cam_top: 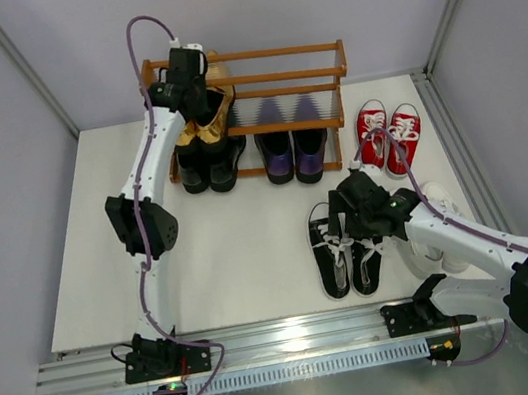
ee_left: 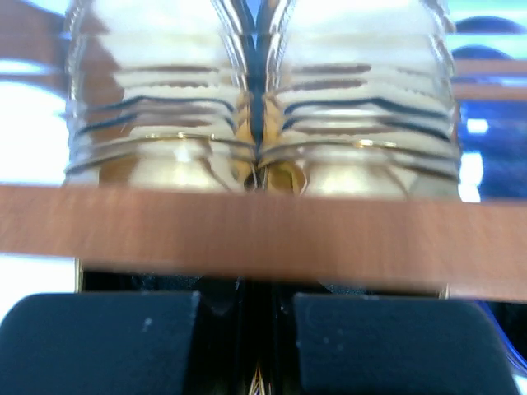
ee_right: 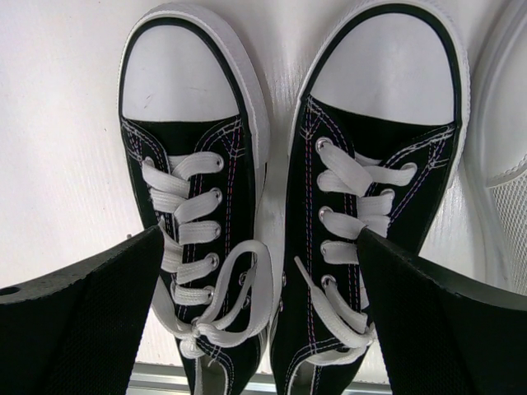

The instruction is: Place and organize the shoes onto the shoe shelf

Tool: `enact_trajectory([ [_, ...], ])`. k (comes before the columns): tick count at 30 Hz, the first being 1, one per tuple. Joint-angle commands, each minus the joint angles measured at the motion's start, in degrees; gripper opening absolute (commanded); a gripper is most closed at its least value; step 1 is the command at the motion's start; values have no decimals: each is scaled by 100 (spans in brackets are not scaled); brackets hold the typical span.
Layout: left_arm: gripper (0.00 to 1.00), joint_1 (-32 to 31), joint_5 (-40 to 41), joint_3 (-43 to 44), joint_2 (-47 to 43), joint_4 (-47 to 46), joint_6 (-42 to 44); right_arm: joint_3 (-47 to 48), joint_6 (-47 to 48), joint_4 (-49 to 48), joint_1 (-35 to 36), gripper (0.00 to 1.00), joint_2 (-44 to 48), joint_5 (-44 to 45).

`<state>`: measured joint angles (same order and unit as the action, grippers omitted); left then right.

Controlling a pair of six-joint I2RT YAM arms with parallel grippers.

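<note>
The task looks about a third done, judged from how the pairs lie around the shoe shelf (cam_top: pixel 270 53). Two pairs sit on the shelf's lower tier: the glossy black dress shoes (cam_top: pixel 206 165) at its left end and the purple loafers (cam_top: pixel 294 155) just right of them.

A third pair is in hand. The left pincer (ee_left: pixel 245 329) is closed narrow on the gold loafers (cam_top: pixel 219 112), pinching them together at the shelf's left end, above the black dress shoes. In the left wrist view their shiny, creased uppers fill the upper part of the frame behind one wooden rail (ee_left: pixel 263 230). The view is too close and blurred to say whether they rest on a tier yet, though they seem to hang just at it.

Three pairs remain on the surface (cam_top: pixel 243 252):
- The red sneakers (cam_top: pixel 389 136) stand just off the shelf's right end.
- The black-and-white sneakers (ee_right: pixel 198 189) lie side by side in front of the shelf's right half.
- The white sneakers (cam_top: pixel 441 193) lie farther right of the shelf, partly under the right arm.

The right pincer (ee_right: pixel 259 239) hangs over the laces of the black-and-white pair, spread wide and holding nothing. That pair seems the likely next pick.
</note>
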<state>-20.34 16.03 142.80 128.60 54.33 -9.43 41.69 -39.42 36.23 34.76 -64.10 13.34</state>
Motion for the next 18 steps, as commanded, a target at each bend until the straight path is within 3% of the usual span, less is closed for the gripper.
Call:
enact_trajectory([
  [1,0,206,682,187,-80,-1398,337,181,-66,-98,13,100,-42,107],
  [8,0,294,717,37,52,-1504,302,181,-57,-81,13,100,-59,142],
  [11,19,302,647,-50,-45,-1460,179,173,-83,-98,13,100,-94,107],
  [12,37,302,629,-112,-97,-1477,135,173,-92,-107,13,100,-112,107],
  [15,66,276,577,-454,-370,-1530,73,164,-92,-133,13,100,-121,89],
  [18,75,276,576,-666,-616,-1548,73,155,-84,-160,13,100,-130,81],
])
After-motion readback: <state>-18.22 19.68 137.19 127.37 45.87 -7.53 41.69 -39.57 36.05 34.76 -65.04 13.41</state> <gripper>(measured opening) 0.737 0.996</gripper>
